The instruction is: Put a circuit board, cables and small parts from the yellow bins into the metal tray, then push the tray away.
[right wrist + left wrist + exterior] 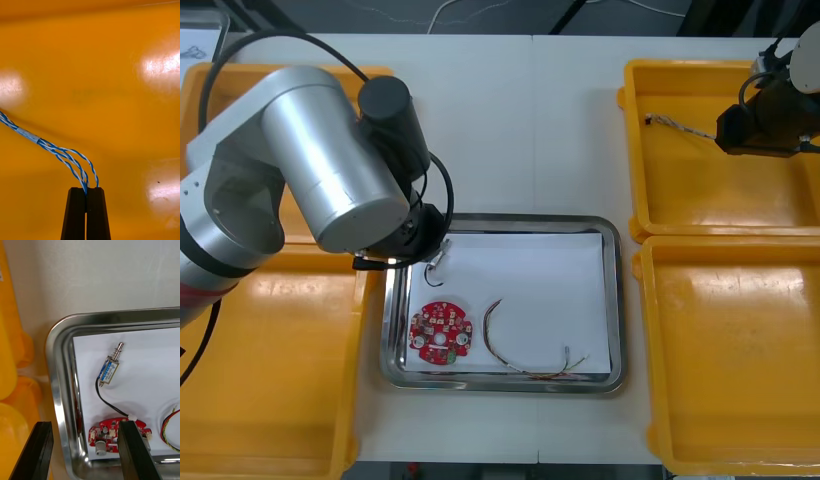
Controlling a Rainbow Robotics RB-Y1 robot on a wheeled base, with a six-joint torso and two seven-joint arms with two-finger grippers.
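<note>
The metal tray (616, 300), white inside, holds a round red circuit board (438, 333), a red and yellow cable (525, 362) and a small metal part (110, 367) with a black lead. My left gripper (85, 423) hangs open over the tray's far-left corner, one finger outside the rim (56, 352), the other by the small metal part. My right gripper (86, 189) is shut on a twisted blue and white cable (56, 150) just above the floor of the far right yellow bin (700, 205). There the cable (680, 126) trails away from the right gripper (725, 130).
Two yellow bins (270, 400) on the left lie under my big silver left arm (320, 160). The near right bin (730, 350) shows a bare floor. Bare table (520, 120) lies beyond the tray.
</note>
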